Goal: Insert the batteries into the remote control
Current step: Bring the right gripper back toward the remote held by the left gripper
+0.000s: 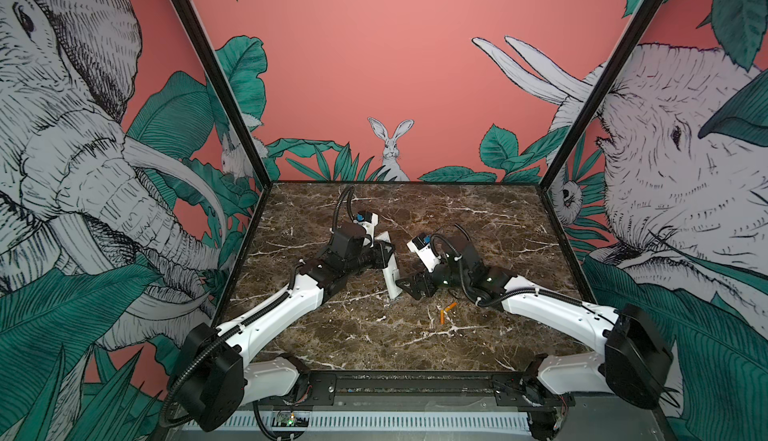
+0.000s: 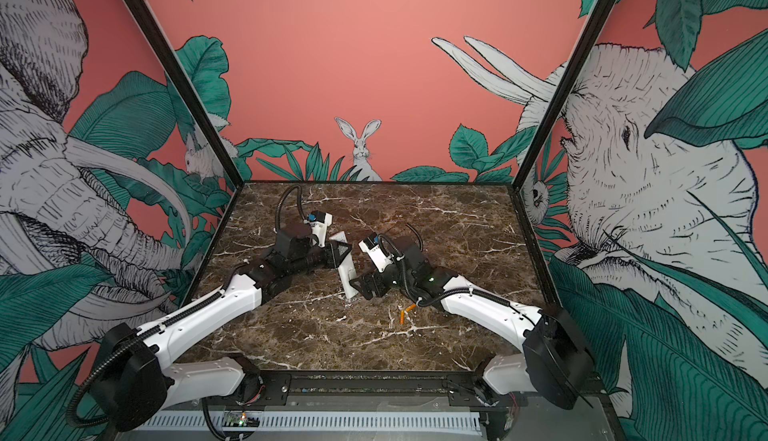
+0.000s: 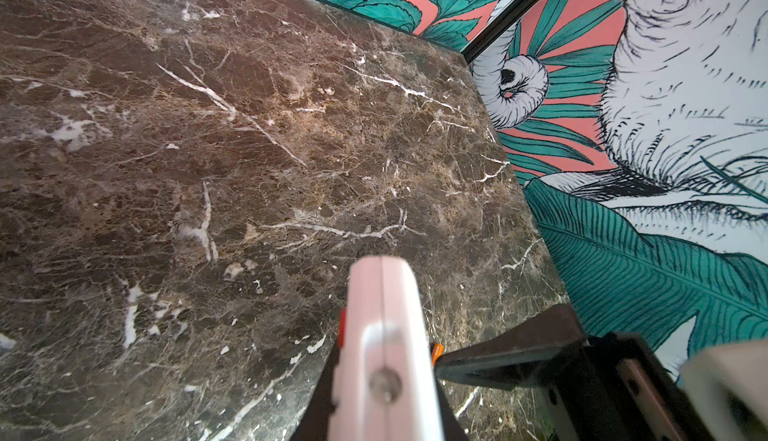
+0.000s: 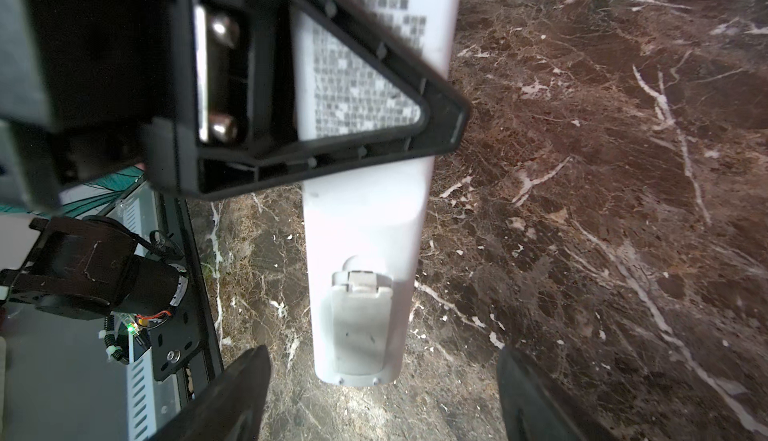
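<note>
The left gripper (image 1: 386, 252) is pinching the remote control (image 1: 391, 283) at frame centre, the right gripper (image 1: 409, 289) is hovering spread at its closed battery cover (image 4: 360, 326), and a hard push could be twisting it loose, the batteries (image 1: 447, 311) lying just lower right.

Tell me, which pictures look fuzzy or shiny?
Left wrist view: the remote sits so close it's fuzzy, the table sharp. Right wrist view: the remote's label is smeared, and glare whitens the table by its end. In both top views the walls splay outward.
</note>
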`<action>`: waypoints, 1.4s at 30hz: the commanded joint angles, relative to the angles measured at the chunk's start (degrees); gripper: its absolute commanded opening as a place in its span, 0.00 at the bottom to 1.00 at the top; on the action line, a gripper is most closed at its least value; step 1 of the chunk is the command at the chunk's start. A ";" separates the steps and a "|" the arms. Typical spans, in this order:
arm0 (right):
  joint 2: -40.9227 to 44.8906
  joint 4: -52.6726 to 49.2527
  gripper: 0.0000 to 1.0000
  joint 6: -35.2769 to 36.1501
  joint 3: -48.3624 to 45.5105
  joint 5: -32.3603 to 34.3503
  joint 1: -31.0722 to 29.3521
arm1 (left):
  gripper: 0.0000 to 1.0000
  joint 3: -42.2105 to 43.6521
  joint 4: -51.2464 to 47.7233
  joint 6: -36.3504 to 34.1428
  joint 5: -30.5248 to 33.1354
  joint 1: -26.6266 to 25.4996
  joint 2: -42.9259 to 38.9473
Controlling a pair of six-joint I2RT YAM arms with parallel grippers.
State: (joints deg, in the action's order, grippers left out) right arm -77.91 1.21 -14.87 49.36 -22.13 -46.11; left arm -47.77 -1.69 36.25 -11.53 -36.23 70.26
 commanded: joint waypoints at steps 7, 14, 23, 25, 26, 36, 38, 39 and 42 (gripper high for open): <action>-3.80 5.98 0.86 -1.65 2.91 -2.81 0.14 | 0.00 0.98 2.39 1.10 0.63 -0.07 0.12; -5.30 7.00 0.77 -2.44 3.59 -2.96 0.13 | 0.00 0.86 2.31 1.08 1.20 -0.32 0.05; -6.96 8.39 0.66 -3.82 3.47 -4.02 0.08 | 0.00 1.20 2.60 1.59 2.04 -0.62 0.22; -7.19 8.54 0.62 -3.98 3.36 -4.06 0.14 | 0.00 1.36 2.92 1.90 2.08 -0.57 0.31; -7.26 8.52 0.60 -3.89 3.28 -4.07 0.13 | 0.00 1.41 2.92 1.95 2.16 -0.61 0.28; -7.96 9.16 0.52 -3.92 3.11 -4.64 0.14 | 0.00 1.20 2.67 1.93 2.43 -0.69 0.34; -8.09 9.24 0.50 -3.87 3.15 -4.85 0.11 | 0.00 1.23 2.70 1.94 2.37 -0.69 0.36; -8.14 9.25 0.50 -3.85 3.02 -5.00 0.13 | 0.00 1.27 2.75 1.97 2.34 -0.68 0.40; -8.25 9.35 0.48 -3.86 2.94 -5.64 0.10 | 0.00 1.33 2.84 1.88 2.30 -0.67 0.36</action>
State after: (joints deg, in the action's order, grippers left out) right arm -85.41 7.97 -18.87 51.77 -26.44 -46.09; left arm -46.87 -0.86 37.54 -9.74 -36.62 70.94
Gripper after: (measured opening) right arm 0.484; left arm 0.206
